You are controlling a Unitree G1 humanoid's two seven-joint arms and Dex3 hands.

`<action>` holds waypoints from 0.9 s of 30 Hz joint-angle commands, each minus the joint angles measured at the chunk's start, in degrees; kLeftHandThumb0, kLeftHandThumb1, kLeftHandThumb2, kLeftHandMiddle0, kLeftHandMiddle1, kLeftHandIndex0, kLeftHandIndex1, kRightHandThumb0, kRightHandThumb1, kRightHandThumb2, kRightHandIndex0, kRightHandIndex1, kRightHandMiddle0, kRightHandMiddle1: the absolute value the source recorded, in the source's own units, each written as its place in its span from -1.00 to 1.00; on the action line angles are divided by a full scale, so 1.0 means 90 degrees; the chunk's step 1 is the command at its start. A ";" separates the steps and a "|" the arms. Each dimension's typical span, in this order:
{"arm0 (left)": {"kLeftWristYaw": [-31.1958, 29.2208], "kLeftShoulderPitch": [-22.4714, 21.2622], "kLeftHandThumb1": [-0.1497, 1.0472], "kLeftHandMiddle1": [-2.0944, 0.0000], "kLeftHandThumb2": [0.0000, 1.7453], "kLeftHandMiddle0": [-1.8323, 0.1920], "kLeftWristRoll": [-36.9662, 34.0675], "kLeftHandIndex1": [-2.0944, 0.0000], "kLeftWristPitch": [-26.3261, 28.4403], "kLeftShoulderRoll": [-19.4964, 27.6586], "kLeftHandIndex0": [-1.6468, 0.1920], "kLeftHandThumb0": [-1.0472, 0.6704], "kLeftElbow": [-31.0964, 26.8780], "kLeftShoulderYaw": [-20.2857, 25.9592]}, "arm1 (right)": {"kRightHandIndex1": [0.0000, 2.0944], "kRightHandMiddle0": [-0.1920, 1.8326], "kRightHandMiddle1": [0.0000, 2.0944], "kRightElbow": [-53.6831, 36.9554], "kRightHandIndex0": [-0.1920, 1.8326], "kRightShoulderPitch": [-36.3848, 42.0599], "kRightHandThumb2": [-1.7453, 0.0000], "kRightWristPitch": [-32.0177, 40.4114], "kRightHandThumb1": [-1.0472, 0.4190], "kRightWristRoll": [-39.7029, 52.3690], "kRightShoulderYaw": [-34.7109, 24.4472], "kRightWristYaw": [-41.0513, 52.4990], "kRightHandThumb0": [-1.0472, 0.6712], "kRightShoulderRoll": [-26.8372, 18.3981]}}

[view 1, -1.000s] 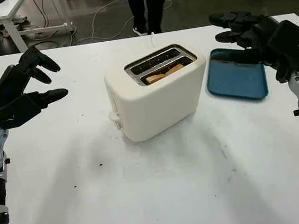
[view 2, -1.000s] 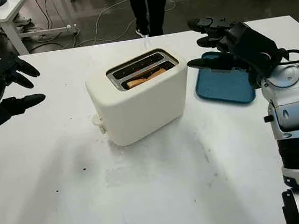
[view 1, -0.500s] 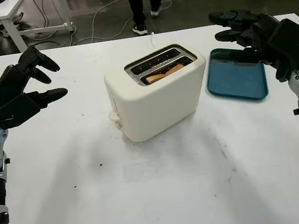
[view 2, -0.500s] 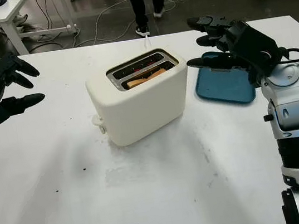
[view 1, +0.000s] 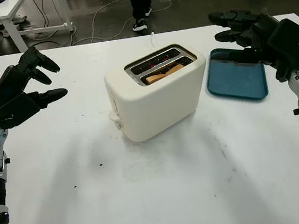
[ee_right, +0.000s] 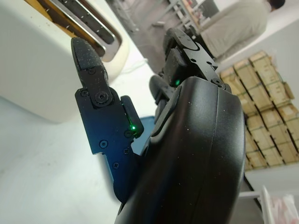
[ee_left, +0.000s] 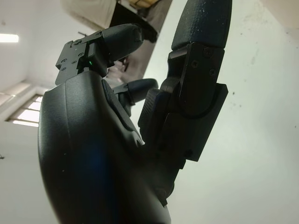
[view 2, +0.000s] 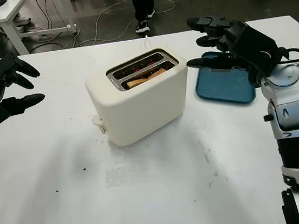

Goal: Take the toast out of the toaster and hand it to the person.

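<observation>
Here the toast sits in the toaster's near slot at frame centre, lying left-right; the right hand, open and empty, hovers nearer than the left hand, also open.

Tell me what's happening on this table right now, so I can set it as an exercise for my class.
A humanoid robot faces a cream toaster on a white table, with toast sitting in the nearer slot. Its left hand is open, raised off to one side of the toaster; its right hand is open above a blue tray on the other side. Neither touches the toaster. A person stands beyond the table's far edge.
</observation>
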 commanded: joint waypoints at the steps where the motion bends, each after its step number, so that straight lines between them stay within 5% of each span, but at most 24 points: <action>1: 0.0016 -0.0105 0.79 -0.65 -0.71 0.71 -0.0024 -0.59 -0.0021 0.0006 0.74 -1.00 -0.0010 0.0007 | -0.28 -0.41 -1.00 -0.0053 -0.80 -0.0108 1.00 0.0046 -0.60 0.0064 0.0011 -0.0027 -0.28 0.0049; 27: 0.0051 -0.0073 0.79 -0.65 -0.71 0.71 -0.0029 -0.59 0.0004 -0.0011 0.74 -1.00 -0.0028 0.0023 | -0.25 -0.41 -0.99 -0.0022 -0.81 -0.0119 1.00 0.0023 -0.60 0.0073 -0.0001 -0.0003 -0.28 0.0029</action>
